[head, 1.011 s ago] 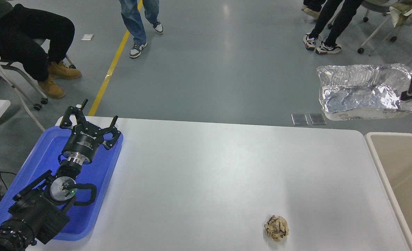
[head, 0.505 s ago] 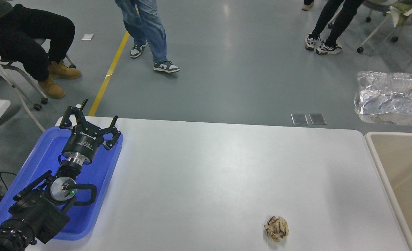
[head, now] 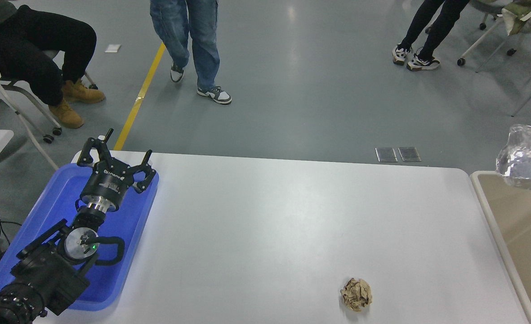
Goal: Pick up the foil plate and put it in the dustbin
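At the right edge of the frame, the shiny silver crinkled aluminium-foil plate [head: 527, 159] hangs in the air above the far left corner of the large beige rectangular dustbin [head: 524, 220]. Only its left end shows; the rest is cut off by the frame edge. No right gripper or right arm is visible, so what holds the foil cannot be seen, nor how the foil lies relative to any fingers. The foil is wrinkled and reflective, with a raised, rounded side catching light. The dustbin has a cream-white rounded rim [head: 490, 220] and a smooth tan inside, and it too is cropped at the right and bottom edges.

At lower left, the black left gripper [head: 114, 159] is parked over the blue plastic tray [head: 27, 234], which has rounded corners and a raised lip. Its fingers [head: 87, 150] stand apart, holding nothing, well apart from the foil plate. The arm partly hides the tray floor.

On the white surface [head: 265, 225], smooth and matte, a small brown crumpled paper ball [head: 356, 294] sits toward the lower right, near the front edge.

Beyond the far edge, on the grey floor, people's legs show at the top, cropped above the knee or thigh.
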`<state>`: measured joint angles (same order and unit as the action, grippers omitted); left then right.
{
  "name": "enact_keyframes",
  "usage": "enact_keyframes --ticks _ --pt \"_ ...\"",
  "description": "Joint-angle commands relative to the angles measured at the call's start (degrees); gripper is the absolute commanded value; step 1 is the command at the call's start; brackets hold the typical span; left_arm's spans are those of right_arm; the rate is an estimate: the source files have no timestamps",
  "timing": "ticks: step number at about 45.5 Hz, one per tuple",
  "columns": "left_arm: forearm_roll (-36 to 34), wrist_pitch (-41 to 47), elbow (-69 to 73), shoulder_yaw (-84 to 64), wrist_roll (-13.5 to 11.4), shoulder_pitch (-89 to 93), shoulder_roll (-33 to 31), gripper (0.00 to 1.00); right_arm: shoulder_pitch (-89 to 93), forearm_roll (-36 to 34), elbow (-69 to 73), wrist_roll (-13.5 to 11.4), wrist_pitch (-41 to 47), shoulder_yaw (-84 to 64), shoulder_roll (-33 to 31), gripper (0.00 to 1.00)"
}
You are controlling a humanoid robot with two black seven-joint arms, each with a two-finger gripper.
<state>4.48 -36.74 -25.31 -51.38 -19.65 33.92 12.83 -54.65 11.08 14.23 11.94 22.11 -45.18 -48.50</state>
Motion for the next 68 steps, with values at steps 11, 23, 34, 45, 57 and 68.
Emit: enact_keyframes --ticks 11,23,34,45,57,68 --pt "0.0 0.0 0.0 0.0 0.0 0.0 0.0 1.00 17.2 -1.8 -2.2 -4.1 -18.1 11.3 7.2 0.00" --pt "0.0 0.0 0.0 0.0 0.1 0.0 0.0 1.00 20.1 -1.8 -2.9 -6.5 -19.5 14.9 7.5 0.00" --pt "0.0 0.0 0.0 0.0 0.0 0.0 0.0 1.00 20.5 -3.6 -3.0 -6.5 -19.6 14.9 7.5 0.00" --pt "0.0 0.0 0.0 0.0 0.0 0.0 0.0 1.00 19.8 -4.0 -2.7 -6.4 -19.6 14.9 7.3 0.66" --pt "0.0 0.0 0.0 0.0 0.0 0.0 0.0 1.00 15.9 -3.9 -1.9 -6.4 -19.0 16.4 7.1 0.99" --pt "0.0 0.0 0.0 0.0 0.1 0.0 0.0 1.00 5.4 -3.0 1.6 -6.2 -18.5 15.7 8.2 1.00"
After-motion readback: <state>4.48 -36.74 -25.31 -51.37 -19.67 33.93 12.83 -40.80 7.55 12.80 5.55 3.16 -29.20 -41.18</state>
